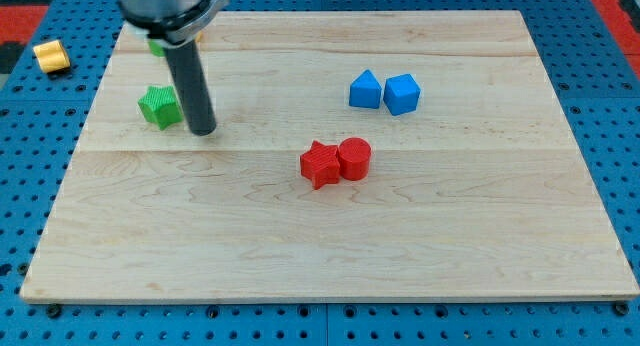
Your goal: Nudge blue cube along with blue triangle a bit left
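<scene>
The blue cube [402, 94] and the blue triangle [366, 90] sit side by side, touching, at the upper right of the wooden board [330, 256]; the triangle is on the cube's left. My tip [203, 131] is far to their left, in the board's upper left, just right of a green star [159, 106]. The dark rod rises from the tip to the arm at the view's top left.
A red star [319, 164] and a red cylinder [354, 158] touch each other near the board's middle, below and left of the blue blocks. A small green block [156, 46] is partly hidden behind the arm. A yellow block [49, 56] lies off the board at upper left.
</scene>
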Controlling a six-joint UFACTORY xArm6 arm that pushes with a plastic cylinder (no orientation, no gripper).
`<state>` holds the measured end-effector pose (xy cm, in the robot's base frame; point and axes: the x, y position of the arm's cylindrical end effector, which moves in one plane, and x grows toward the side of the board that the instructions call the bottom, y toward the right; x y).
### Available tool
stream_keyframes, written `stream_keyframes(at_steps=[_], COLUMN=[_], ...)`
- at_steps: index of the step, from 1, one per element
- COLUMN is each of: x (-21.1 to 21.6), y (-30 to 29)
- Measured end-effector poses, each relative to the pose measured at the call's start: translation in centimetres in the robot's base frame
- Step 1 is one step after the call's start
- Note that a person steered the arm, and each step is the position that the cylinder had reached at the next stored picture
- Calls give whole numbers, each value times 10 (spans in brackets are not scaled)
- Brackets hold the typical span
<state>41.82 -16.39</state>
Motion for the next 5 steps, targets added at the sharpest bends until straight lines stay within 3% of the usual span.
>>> stream_keyframes(at_steps=[1,2,3,5], x=[-56,-101,-111,-115], y=[-44,-29,52,311])
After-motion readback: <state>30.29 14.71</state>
